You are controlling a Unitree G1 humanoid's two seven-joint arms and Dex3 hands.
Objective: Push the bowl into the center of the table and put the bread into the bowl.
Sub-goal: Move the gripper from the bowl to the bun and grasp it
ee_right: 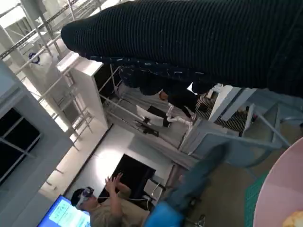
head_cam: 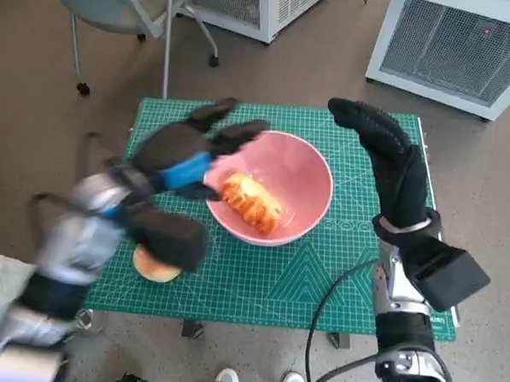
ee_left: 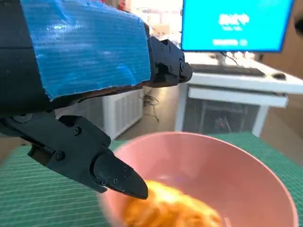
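A second bun (head_cam: 156,267) lies at the mat's near left, beside the left forearm. Left hand (head_cam: 184,153), blue-taped, fingers apart and holding nothing, hovers at the left rim of the pink bowl (head_cam: 311,173) — whether it touches the rim cannot be told. The bowl sits near the middle of the green mat (head_cam: 318,284); it looks rigid, smooth and light, best pushed at its wall. The bread (head_cam: 253,201) lies inside it — soft, light, crushable, best taken across its width. Right hand (head_cam: 386,146), gloved, fingers extended, holds nothing beside the bowl's right rim.
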